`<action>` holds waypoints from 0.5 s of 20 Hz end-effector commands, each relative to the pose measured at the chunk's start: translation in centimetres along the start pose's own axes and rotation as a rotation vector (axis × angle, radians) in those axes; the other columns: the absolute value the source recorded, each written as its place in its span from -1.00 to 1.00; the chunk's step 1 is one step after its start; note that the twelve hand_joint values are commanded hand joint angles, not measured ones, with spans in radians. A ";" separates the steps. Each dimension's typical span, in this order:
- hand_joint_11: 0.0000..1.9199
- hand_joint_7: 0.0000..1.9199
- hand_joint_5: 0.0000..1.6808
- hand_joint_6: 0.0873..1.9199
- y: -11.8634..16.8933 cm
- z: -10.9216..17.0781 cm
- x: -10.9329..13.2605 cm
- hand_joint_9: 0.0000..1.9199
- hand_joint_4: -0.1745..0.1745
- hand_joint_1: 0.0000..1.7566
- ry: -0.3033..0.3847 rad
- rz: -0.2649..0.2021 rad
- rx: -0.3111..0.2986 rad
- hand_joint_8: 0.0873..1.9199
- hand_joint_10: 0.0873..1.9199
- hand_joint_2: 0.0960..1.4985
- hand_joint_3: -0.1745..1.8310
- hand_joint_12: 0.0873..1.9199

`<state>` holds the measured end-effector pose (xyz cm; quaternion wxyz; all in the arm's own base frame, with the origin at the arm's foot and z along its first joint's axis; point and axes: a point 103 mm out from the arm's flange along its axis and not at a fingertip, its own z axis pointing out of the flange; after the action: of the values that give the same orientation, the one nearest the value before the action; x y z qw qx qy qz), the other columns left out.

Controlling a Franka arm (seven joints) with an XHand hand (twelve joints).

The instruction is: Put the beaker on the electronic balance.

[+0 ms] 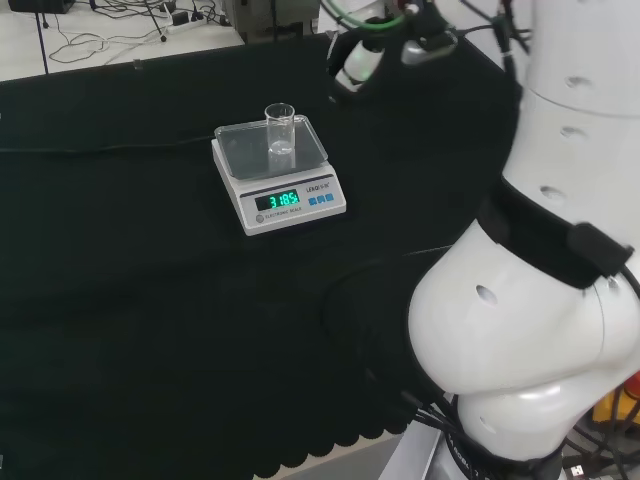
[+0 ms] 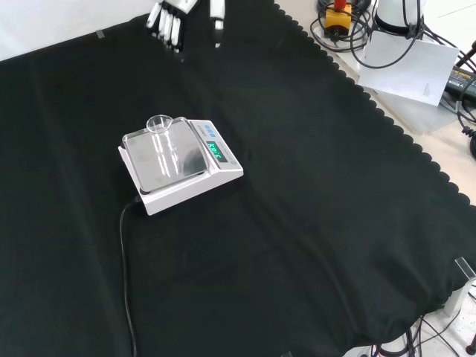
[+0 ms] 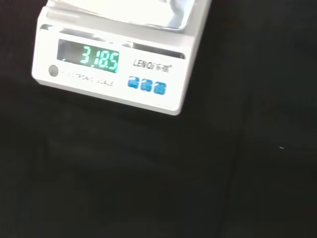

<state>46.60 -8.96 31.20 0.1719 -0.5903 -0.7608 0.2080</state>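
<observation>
Hand [image 2: 169, 21] hangs w/ fingers straight, empty, well apart from beaker [image 1: 280, 136] upright on balance [image 1: 278, 178].

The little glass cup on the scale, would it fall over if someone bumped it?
Probably, yes. The cup looks tall and narrow, standing upright on the scale's smooth shiny tray, so a nudge near its rim might tip or slide it. It seems clear and empty, so likely light, and it may crack if it falls. The hand is well away from it.

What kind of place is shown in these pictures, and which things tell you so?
Probably a laboratory or robotics test bench: a clear beaker stands on an electronic balance with a lit display, on a bench under black cloth, and cables lie around the edges.
</observation>
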 end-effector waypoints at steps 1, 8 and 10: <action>-0.85 -0.45 -0.41 -0.56 -5.1 -0.3 -3.6 -0.44 -0.32 -0.29 -0.002 0.175 -0.155 -0.36 -0.25 0.35 -1.00 0.50; -0.83 -0.44 -0.41 -0.52 -6.7 -1.8 -3.7 -0.42 -0.33 -0.28 0.007 0.230 -0.194 -0.35 -0.25 0.37 -1.00 0.50; -0.82 -0.44 -0.41 -0.51 -6.7 -1.8 -3.7 -0.42 -0.33 -0.27 0.006 0.231 -0.193 -0.35 -0.26 0.37 -1.00 0.49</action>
<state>43.04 -13.49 36.07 0.0944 -0.6815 -0.7094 0.1529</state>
